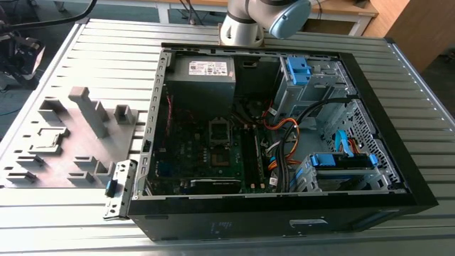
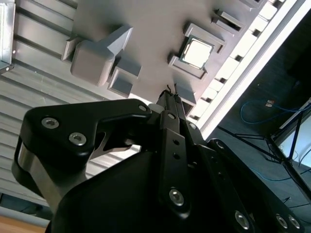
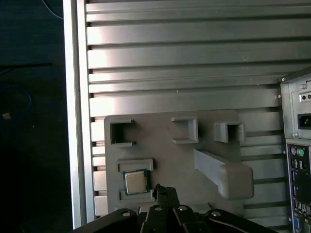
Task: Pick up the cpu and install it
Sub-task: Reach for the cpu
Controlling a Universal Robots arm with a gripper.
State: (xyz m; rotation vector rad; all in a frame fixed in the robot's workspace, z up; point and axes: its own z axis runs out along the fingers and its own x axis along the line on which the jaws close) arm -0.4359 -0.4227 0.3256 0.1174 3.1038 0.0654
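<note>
One chip to locate, inspector?
Located. In the first wrist view the cpu (image 3: 135,182) lies flat in a framed seat of the grey plate (image 3: 167,160). The gripper (image 3: 162,188) hangs over that plate, just beside the seat, fingers pressed together, gripping nothing.

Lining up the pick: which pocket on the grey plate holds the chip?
The one nearest the fingers, framing the silver cpu; the plate's other pockets hold nothing.

Ribbed metal table (image 1: 106,37), wooden desk (image 1: 338,7) behind
</note>
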